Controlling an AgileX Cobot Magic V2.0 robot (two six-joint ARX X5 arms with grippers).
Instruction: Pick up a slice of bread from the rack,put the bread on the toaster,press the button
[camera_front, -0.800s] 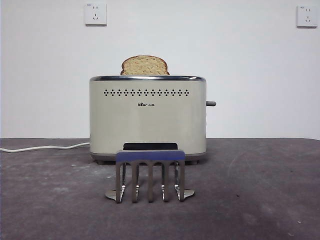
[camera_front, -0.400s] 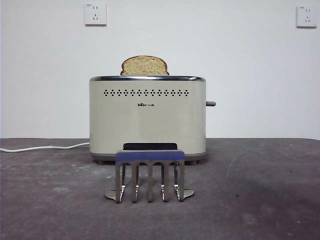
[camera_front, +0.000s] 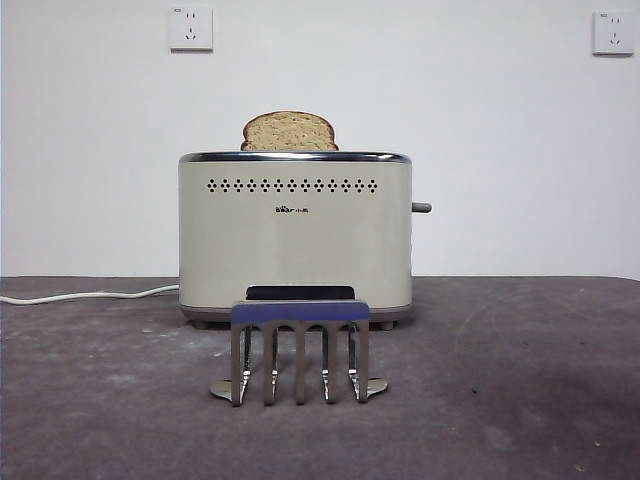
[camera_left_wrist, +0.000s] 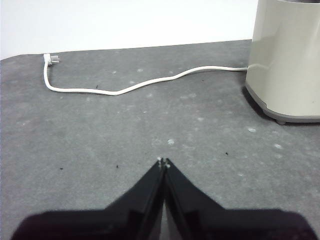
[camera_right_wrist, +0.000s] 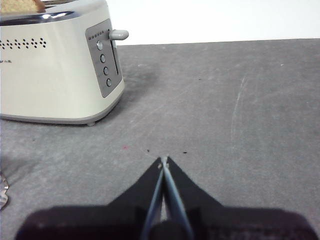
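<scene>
Nearest the front camera, the rack (camera_front: 300, 350) stands bare on the grey desk (camera_front: 520, 400), its prongs upright under the blue-purple bar and no slice between them. Directly behind it sits the toaster (camera_front: 296, 235), broad face to the camera, long axis running side to side across the desk. The slice of bread (camera_front: 289, 131) stands on edge in the top slot, domed crust up, its flat face parallel to the toaster's long side, so only the pressing seems left to do.

The button (camera_front: 422, 207) is a short grey stub jutting sideways from the narrow end, pointing outward along the toaster's long axis. The right wrist view shows that end with its control panel and the button (camera_right_wrist: 118, 34) ahead of the right tool (camera_right_wrist: 164, 161), which hangs low over bare desk, jaws pressed together, well apart from the lever. The left tool (camera_left_wrist: 163, 162), also pressed together and empty, faces the opposite end, where the white cord (camera_left_wrist: 135, 85) trails away. The right arm looks better placed; the lever would take a downward push from above.

On the far wall, two white sockets (camera_front: 191, 27).
</scene>
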